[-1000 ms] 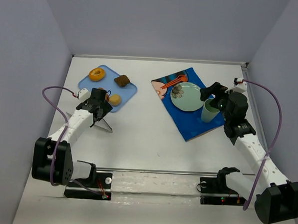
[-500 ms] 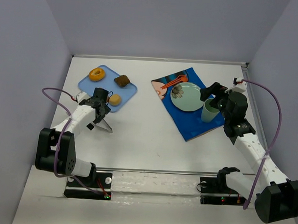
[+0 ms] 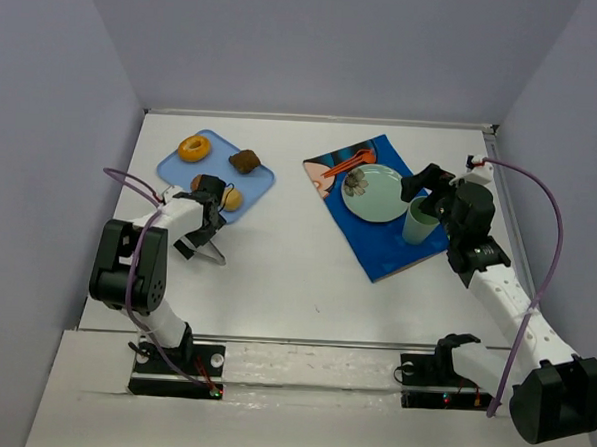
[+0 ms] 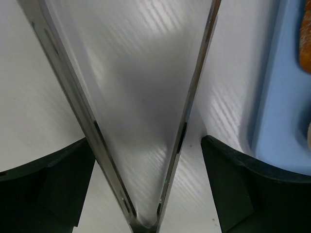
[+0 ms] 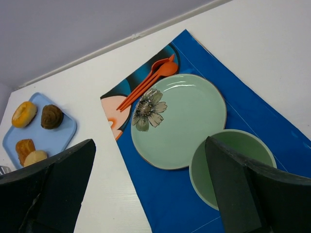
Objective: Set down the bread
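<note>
- The left arm is folded tight, its upper link standing nearly upright above its base and its forearm reaching toward the near edge of the blue tray (image 3: pixel 263 182).
- The left gripper (image 4: pixel 146 141) points down at the table (image 3: pixel 276 272), jaws spread wide and straddling the metal tongs (image 4: pixel 141 145). The tongs lie flat between the fingers (image 4: pixel 43 189), not clamped. Their joined end points away from the tray.
- The right arm stretches from its base to the blue mat (image 3: pixel 392 253). The right gripper (image 5: pixel 149 143) hangs above the green cup (image 5: pixel 233 165) and the flowered green plate (image 5: pixel 184 116), jaws wide apart and holding nothing.
- All the bread sits on the blue tray: a doughnut (image 5: pixel 23 113) and a dark roll (image 5: pixel 50 116) on the far side, a golden-brown pastry (image 5: pixel 24 147) and a round bun (image 5: pixel 35 157) on the near side, just beside the left gripper.
- Orange cutlery (image 5: pixel 148 80) lies on the mat beside the plate.
- Compared with a second ago, the left arm's elbow has swung forward as the gripper went down. Its wrist has shifted slightly toward the tray and now hides part of the pastry from above.
- The tongs, the bread and the right arm lie as before, and both sets of jaws are as wide as they were.
</note>
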Robot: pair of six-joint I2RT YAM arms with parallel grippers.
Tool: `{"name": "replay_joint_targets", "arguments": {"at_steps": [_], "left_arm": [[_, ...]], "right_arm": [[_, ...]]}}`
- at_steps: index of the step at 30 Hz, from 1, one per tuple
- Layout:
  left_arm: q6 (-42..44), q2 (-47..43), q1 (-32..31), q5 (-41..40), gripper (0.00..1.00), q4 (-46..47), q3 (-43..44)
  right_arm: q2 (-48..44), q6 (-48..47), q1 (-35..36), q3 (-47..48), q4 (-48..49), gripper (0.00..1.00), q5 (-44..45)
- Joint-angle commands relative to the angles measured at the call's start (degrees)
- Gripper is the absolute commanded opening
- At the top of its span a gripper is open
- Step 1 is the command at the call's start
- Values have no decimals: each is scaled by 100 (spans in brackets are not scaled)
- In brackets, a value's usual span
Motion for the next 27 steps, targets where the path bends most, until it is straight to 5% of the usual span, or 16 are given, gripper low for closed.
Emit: {"name": "replay_joint_targets", "arguments": {"at_steps": [1,7,11,14,16,24,27], "left_arm": [[-119,348,153,-224,99,181,144],[-14,120,277,-135,94,411,-207],[74,-222,277,-215,44,279,-295],[153,-476,277,-276,27,296,-357],[267,-609,277,-329,7,384,-392],[329,-2058,-241,-1260,6,-415,170],[1144,-2770,-522,-911,6,189,276]], "right_arm": [[53,-61,1,153,126,100,113],[80,-53,1,171,109,100,130],[159,-53,1,206,109,100,130],[185,-53,1,223,100,100,121],[194,-44,1,223,109,100,121],[89,-53,1,197,109,100,86],[45,-44,1,188,100,100,51]]}}
